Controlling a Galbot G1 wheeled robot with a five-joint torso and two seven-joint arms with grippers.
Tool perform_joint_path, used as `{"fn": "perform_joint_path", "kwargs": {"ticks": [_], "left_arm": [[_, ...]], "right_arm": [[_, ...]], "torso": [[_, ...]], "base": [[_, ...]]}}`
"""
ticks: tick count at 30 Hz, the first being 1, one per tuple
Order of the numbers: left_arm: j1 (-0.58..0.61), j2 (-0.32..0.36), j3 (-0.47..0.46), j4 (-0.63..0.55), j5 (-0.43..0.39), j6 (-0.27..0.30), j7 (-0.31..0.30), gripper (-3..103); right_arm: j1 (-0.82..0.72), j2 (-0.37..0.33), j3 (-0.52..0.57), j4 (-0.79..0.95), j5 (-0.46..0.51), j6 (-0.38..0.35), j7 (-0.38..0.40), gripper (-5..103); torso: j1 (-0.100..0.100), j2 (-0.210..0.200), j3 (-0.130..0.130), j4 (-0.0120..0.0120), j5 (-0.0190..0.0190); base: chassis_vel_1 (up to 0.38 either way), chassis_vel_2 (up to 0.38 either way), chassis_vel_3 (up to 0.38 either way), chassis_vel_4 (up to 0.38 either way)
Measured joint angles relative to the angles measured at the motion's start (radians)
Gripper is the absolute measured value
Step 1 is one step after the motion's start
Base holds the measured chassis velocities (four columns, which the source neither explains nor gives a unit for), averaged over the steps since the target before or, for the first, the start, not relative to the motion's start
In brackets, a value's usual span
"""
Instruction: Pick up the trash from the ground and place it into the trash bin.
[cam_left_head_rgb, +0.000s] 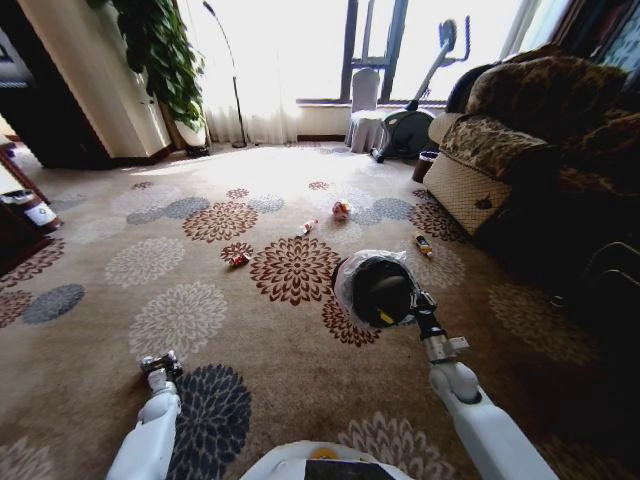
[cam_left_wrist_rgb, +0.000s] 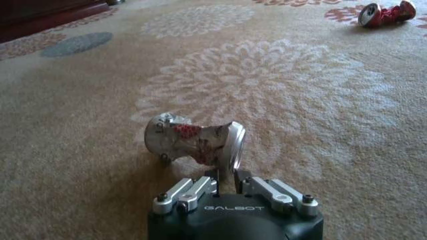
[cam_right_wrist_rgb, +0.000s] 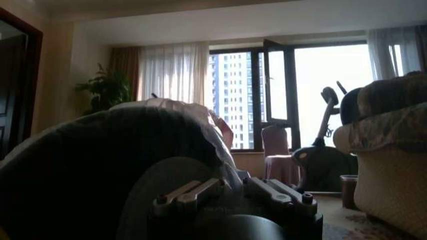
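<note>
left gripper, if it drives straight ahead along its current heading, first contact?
Most likely the crushed silver can, lying on the carpet right ahead of the left gripper. Its fingers look nearly closed at the can's rim, possibly touching already; depth is unclear. A second crushed can lies farther off, to one side.

At least two trash bins (cam_left_head_rgb: 378, 290), five litter pieces on the carpet, two hands, one armchair (cam_left_head_rgb: 520, 140), one houseplant (cam_left_head_rgb: 160, 50)

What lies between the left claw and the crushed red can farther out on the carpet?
Bare patterned carpet in the left wrist view. The left claw grips a crushed silver can; the crushed red can lies beyond.
</note>
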Motion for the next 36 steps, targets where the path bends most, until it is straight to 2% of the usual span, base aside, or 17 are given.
{"fn": "perform_joint_path", "kwargs": {"ticks": [1,3,5,15,17,19,20,21,22,23,25,26,30,31,33,35,36], "left_arm": [[0.004,-0.001,-0.001,-0.005,-0.001,0.000,0.000,15],[0.008,-0.002,-0.001,-0.010,-0.002,-0.001,0.000,15],[0.018,-0.004,-0.002,-0.020,-0.006,-0.002,0.001,4],[0.071,-0.012,-0.003,-0.083,-0.022,-0.015,0.002,-3],[0.090,-0.014,0.001,-0.120,-0.049,-0.028,0.016,7],[0.095,-0.014,0.006,-0.139,-0.062,-0.032,0.023,7],[0.094,-0.013,0.013,-0.151,-0.075,-0.035,0.032,18],[0.089,-0.012,0.019,-0.154,-0.083,-0.035,0.035,18],[0.080,-0.008,0.030,-0.155,-0.089,-0.035,0.042,24],[0.080,-0.008,0.030,-0.155,-0.089,-0.035,0.042,24],[0.057,0.000,0.053,-0.155,-0.105,-0.033,0.060,34],[0.057,0.000,0.053,-0.155,-0.105,-0.033,0.060,34],[-0.015,0.005,0.114,-0.154,-0.183,0.016,0.072,56],[-0.015,0.005,0.114,-0.154,-0.183,0.016,0.072,56],[-0.046,0.001,0.144,-0.144,-0.193,0.029,0.072,67],[-0.061,-0.001,0.159,-0.133,-0.191,0.031,0.072,67],[-0.079,-0.002,0.173,-0.117,-0.182,0.031,0.072,72]], "right_arm": [[-0.001,0.000,0.002,0.000,0.000,0.000,0.000,0],[-0.002,0.000,0.003,0.000,0.000,0.000,0.000,0],[-0.002,0.000,0.006,0.000,0.001,0.000,0.000,0],[-0.006,-0.003,0.008,0.005,0.003,0.000,0.000,0],[-0.004,-0.003,0.006,0.005,0.004,0.000,0.000,0],[-0.002,-0.003,0.005,0.005,0.005,0.000,0.000,0],[-0.001,-0.003,0.004,0.003,0.005,0.000,0.000,0],[-0.001,-0.003,0.004,0.001,0.005,0.000,0.000,0],[-0.002,-0.003,0.004,0.000,0.005,0.000,0.000,0],[-0.002,-0.003,0.004,0.000,0.005,0.000,0.000,0],[-0.004,-0.003,0.004,-0.001,0.005,0.000,0.000,0],[-0.004,-0.003,0.004,-0.001,0.005,0.000,0.000,0],[-0.010,-0.004,0.011,-0.003,0.005,0.000,0.000,0],[-0.010,-0.004,0.011,-0.003,0.005,0.000,0.000,0],[-0.011,-0.007,0.014,-0.003,0.005,-0.001,0.000,0],[-0.012,-0.008,0.016,-0.003,0.005,-0.001,0.000,0],[-0.012,-0.010,0.017,-0.003,0.005,-0.002,0.000,0]], "torso": [[0.000,0.000,0.000,0.0000,0.0000],[0.000,0.000,0.000,0.0000,-0.0001],[0.000,0.000,0.000,0.0000,0.0000],[0.000,0.000,0.000,0.0000,-0.0001],[0.000,0.000,0.000,0.0002,0.0000],[0.000,0.000,0.000,0.0002,-0.0001],[0.000,0.000,0.000,0.0001,0.0001],[0.000,0.000,0.000,0.0001,0.0000],[0.000,0.000,0.000,0.0001,-0.0001],[0.000,0.000,0.000,0.0001,-0.0001],[0.000,0.000,0.000,-0.0002,0.0001],[0.000,0.000,0.000,-0.0002,0.0001],[0.000,0.000,0.000,-0.0002,0.0002],[0.000,0.000,0.000,-0.0002,0.0002],[0.000,0.000,0.000,-0.0003,0.0001],[0.000,0.000,0.000,-0.0002,-0.0001],[0.000,0.000,0.000,-0.0002,-0.0002]], "base": [[0.000,0.000,0.000,0.000],[0.000,0.000,0.000,0.000],[0.000,0.000,0.000,0.000],[0.000,0.000,0.000,0.000],[0.000,0.000,0.000,0.000],[0.000,0.000,0.000,0.000],[0.000,0.000,0.000,0.000],[0.000,0.000,0.000,0.000],[0.000,0.000,0.000,0.000],[0.000,0.000,0.000,0.000],[0.000,0.000,0.000,0.000],[0.000,0.000,0.000,0.000],[0.000,0.000,0.000,0.000],[0.000,0.000,0.000,0.000],[0.000,0.000,0.000,0.000],[0.000,0.000,0.000,0.000],[0.000,0.000,0.000,0.000]]}}
